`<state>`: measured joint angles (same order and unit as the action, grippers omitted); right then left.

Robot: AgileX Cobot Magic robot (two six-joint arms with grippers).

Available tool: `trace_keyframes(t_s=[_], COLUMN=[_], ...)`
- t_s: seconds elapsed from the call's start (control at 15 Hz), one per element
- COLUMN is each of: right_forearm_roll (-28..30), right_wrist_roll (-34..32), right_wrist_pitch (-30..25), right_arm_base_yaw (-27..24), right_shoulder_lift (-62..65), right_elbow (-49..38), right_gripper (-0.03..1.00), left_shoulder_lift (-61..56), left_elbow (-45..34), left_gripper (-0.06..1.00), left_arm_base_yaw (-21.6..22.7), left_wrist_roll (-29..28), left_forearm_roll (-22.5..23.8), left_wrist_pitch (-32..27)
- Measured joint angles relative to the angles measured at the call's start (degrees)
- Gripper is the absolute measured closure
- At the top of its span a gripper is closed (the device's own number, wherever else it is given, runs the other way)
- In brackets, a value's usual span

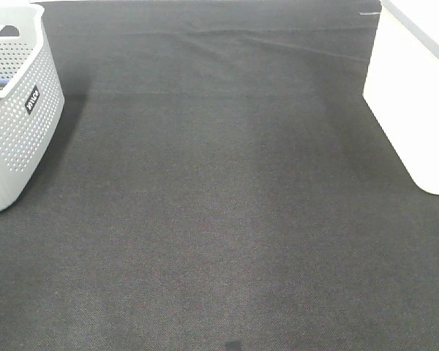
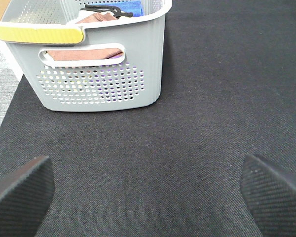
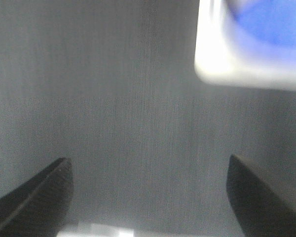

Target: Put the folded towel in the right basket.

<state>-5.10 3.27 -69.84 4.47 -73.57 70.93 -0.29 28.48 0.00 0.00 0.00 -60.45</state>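
Observation:
The right basket [image 1: 413, 102] is white and stands at the right edge of the black cloth. In the blurred right wrist view, it [image 3: 222, 54] holds something blue [image 3: 274, 19]. The left basket [image 1: 18, 117] is grey and perforated. In the left wrist view, it [image 2: 101, 79] holds a folded brown towel [image 2: 84, 53] and a blue cloth [image 2: 130, 7]. My left gripper [image 2: 148, 182] is open and empty above the cloth, short of the grey basket. My right gripper [image 3: 148, 190] is open and empty near the white basket. Neither gripper shows in the exterior high view.
A black cloth [image 1: 219, 205] covers the table between the two baskets. The grey basket has a yellow handle [image 2: 37, 33] on its near rim and a black hanger-like object [image 2: 106, 9] inside. The cloth's left edge [image 2: 2, 126] meets a pale floor.

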Motion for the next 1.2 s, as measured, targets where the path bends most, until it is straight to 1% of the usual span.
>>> trace_keyframes(t_s=[0.13, 0.2, 0.33, 0.53, 0.6, 0.67, 0.73, 0.93, 1.2], right_forearm_roll=[0.0, 0.06, 0.52, 1.03, 1.09, 1.09, 1.15, 1.32, 1.32], right_wrist_roll=[-0.06, -0.17, -0.34, -0.34, -0.34, -0.34, -0.29, 0.0, -0.06], right_wrist_pitch=[0.0, 0.0, 0.57, 4.7, 6.07, 6.07, 7.79, 8.71, 8.71], right_arm_base_yaw=[0.0, 0.0, 0.0, 0.0, 0.0, 0.0, 0.0, 0.0, 0.0], right_shoulder_lift=[9.17, 16.56, 27.04, 42.51, 46.81, 46.81, 52.54, 60.05, 60.5], right_elbow=[-11.69, -19.48, -28.48, -37.59, -39.59, -39.59, -41.42, -41.77, -41.83], right_gripper=[0.17, 0.17, 0.17, 0.17, 0.17, 0.17, 0.17, 0.17, 0.17], left_shoulder_lift=[0.0, 0.0, 0.0, 0.0, 0.0, 0.0, 0.0, 0.0, 0.0], left_elbow=[0.0, 0.0, 0.0, 0.0, 0.0, 0.0, 0.0, 0.0, 0.0], left_gripper=[-0.03, -0.03, -0.03, -0.03, -0.03, -0.03, -0.03, -0.03, -0.03], left_arm_base_yaw=[0.0, 0.0, 0.0, 0.0, 0.0, 0.0, 0.0, 0.0, 0.0], left_wrist_roll=[0.0, 0.0, 0.0, 0.0, 0.0, 0.0, 0.0, 0.0, 0.0], left_forearm_roll=[0.0, 0.0, 0.0, 0.0, 0.0, 0.0, 0.0, 0.0, 0.0], left_wrist_pitch=[0.0, 0.0, 0.0, 0.0, 0.0, 0.0, 0.0, 0.0, 0.0])
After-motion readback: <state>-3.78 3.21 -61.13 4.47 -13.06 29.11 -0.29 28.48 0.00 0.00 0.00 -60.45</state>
